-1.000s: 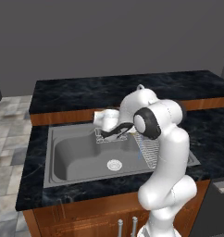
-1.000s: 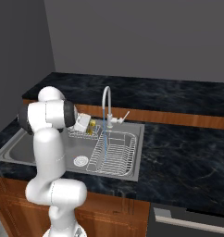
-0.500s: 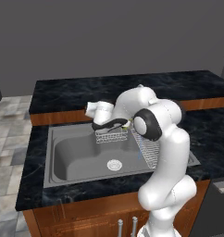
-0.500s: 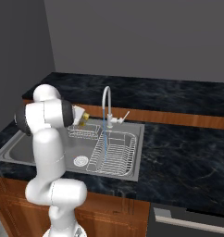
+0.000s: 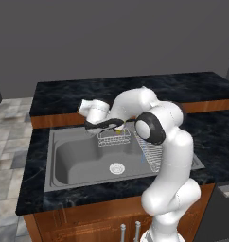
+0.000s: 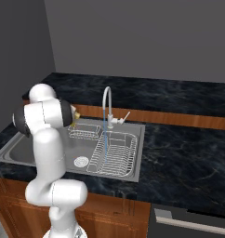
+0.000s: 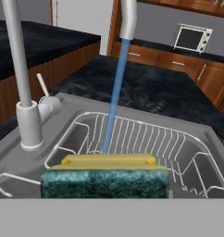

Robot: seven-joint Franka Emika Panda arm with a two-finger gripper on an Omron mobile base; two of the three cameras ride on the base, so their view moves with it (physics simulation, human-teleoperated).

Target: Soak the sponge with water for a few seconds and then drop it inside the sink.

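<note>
A white robot arm with dark joints reaches over one large grey stainless-steel sink with rounded corners, set in a black speckled stone counter above wooden cabinets. In the left base view the arm bends to the left, and its two-finger gripper hangs over the back of the basin, just above one small wire basket.

The gripper is closed on one small rectangular sponge, yellow with a dark green scouring layer. In the hand view the sponge sits across the bottom of the picture, green layer facing the camera and yellow body behind it. In the left base view only a small yellow spot of it shows at the gripper's tip.

One thin, straight, translucent blue stream of water falls from the spout of one curved grey metal faucet with one lever handle. In the hand view the stream comes down just behind the sponge's far edge; whether it touches the sponge cannot be told. In the right base view the stream lands in one wire dish rack in the right part of the sink. One round perforated drain lies in the basin floor.
</note>
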